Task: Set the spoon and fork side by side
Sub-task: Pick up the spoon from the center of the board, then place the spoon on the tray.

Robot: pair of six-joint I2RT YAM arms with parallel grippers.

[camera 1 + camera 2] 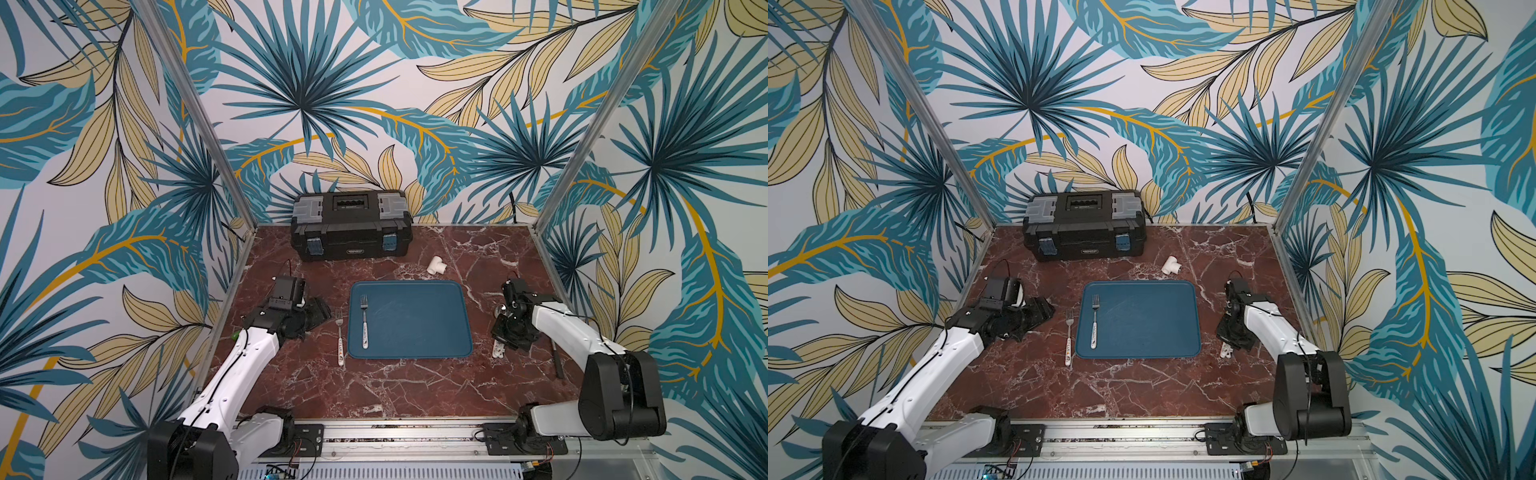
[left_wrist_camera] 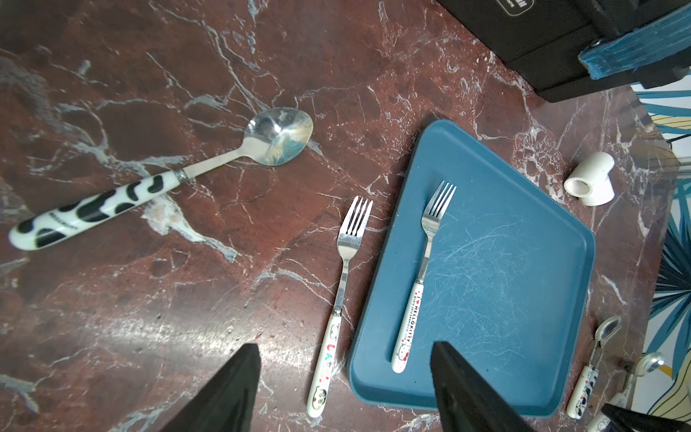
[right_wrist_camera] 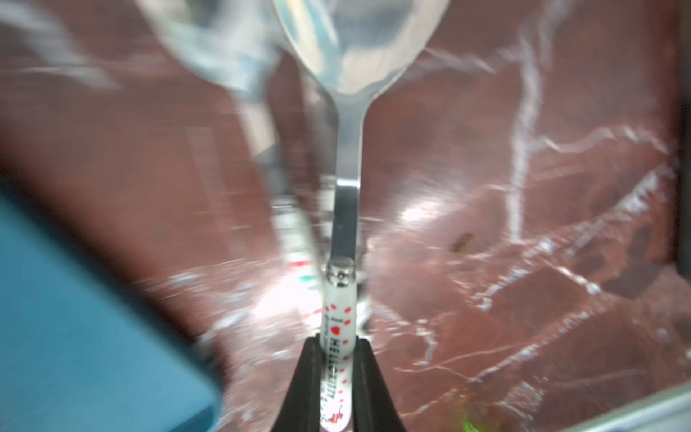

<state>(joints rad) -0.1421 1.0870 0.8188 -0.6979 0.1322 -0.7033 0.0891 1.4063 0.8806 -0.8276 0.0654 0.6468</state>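
On the red marble table a black toolbox is set against the back wall, shut, and a blue tray is laid in the middle, well in front of it. At the tray's left side the left gripper is held above the marble with its jaws wide apart and nothing between them. At the tray's right side the right gripper is clamped on the white, red-dotted handle of a spoon, whose bowl is pointed away from the wrist. Whether that spoon is lifted clear of the marble cannot be told. Just beside it a second spoon is seen, blurred. Both are placed off the tray, near its right edge. One fork is laid on the tray along its left edge, tines toward the toolbox. A table fork is laid on the marble just outside that edge, parallel to the first and apart from it. A cow spoon, its handle patched black and white, is seen in the left wrist view only, bowl up on bare marble, well apart from both forks. A white pipe tee is found between tray and toolbox, near the tray's far right corner
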